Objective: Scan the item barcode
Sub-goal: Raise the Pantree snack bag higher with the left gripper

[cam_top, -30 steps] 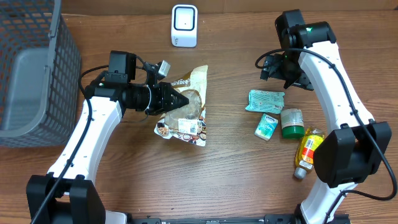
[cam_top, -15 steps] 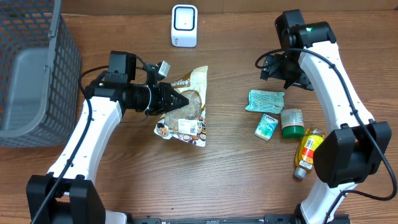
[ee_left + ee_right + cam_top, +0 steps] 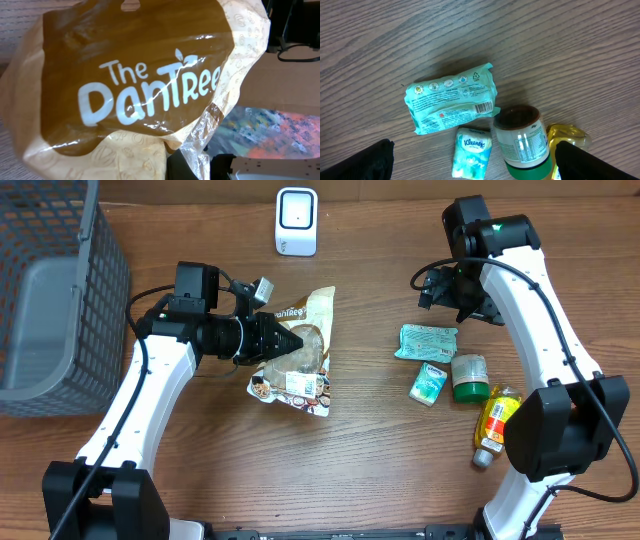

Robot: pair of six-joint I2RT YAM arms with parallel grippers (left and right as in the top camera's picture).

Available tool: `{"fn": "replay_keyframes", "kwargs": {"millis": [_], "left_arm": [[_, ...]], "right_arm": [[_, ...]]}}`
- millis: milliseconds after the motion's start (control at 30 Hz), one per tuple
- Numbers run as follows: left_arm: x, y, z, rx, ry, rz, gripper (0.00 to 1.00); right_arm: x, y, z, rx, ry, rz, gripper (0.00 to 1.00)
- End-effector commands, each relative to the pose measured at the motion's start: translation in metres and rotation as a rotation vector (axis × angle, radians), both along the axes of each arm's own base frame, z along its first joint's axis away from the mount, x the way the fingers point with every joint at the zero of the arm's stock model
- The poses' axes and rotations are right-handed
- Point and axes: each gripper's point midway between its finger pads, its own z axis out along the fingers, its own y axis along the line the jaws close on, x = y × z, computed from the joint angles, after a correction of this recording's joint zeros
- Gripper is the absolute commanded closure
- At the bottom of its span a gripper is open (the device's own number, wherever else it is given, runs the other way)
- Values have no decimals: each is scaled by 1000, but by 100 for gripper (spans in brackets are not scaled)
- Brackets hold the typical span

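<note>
A tan and brown snack bag (image 3: 303, 358) printed "The PanTree" (image 3: 150, 90) is left of the table's middle. My left gripper (image 3: 288, 341) is shut on the bag's middle. In the left wrist view the bag fills the frame and hides most of the dark fingers (image 3: 187, 167). A white barcode scanner (image 3: 297, 221) stands at the far edge, above the bag. My right gripper (image 3: 440, 286) hangs open and empty over the items on the right, its fingertips at the lower corners of the right wrist view (image 3: 480, 165).
Below the right gripper lie a teal wipes pack (image 3: 451, 105), a Kleenex pack (image 3: 472, 152), a jar with a green lid (image 3: 522, 142) and a yellow bottle (image 3: 495, 423). A grey mesh basket (image 3: 60, 300) occupies the far left.
</note>
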Motion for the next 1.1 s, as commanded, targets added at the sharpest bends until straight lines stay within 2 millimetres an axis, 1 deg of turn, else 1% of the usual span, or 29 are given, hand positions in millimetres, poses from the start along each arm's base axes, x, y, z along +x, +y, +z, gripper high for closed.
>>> {"fn": "replay_keyframes", "kwargs": {"millis": [0,767,1067], "left_arm": [[4,2,6,3,-19,12,96],[4,2,6,2,2,28,96],[7,13,-8,93,13,68,96]], "right_arm": [[4,0,10,-8,-34,-3,0],[4,0,10,-8,-34,-2,0],[4,0,9,-7,-34,-2,0]]}}
